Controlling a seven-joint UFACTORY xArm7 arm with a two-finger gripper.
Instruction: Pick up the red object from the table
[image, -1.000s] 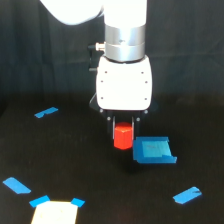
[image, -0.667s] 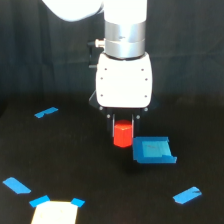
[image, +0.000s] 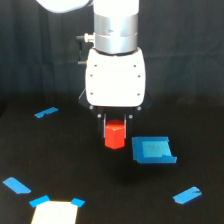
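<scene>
The red object (image: 114, 136) is a small bright red-orange block hanging under the white arm in the middle of the exterior view. My gripper (image: 115, 126) is shut on its upper part, with a dark finger on each side. The block's bottom sits clear above the black table (image: 75, 160), and a faint shadow lies beneath it. The fingertips are visible beside the block, below the white gripper body.
A blue open tray-like piece (image: 153, 149) lies just to the exterior view's right of the block. Blue tape pieces sit at the left (image: 46, 112), lower left (image: 16, 185) and lower right (image: 187, 195). A pale rectangular patch (image: 55, 212) is at the bottom edge.
The arm has shifted to the exterior view's left with the red object held in the gripper; the block is at about the same height as before.
</scene>
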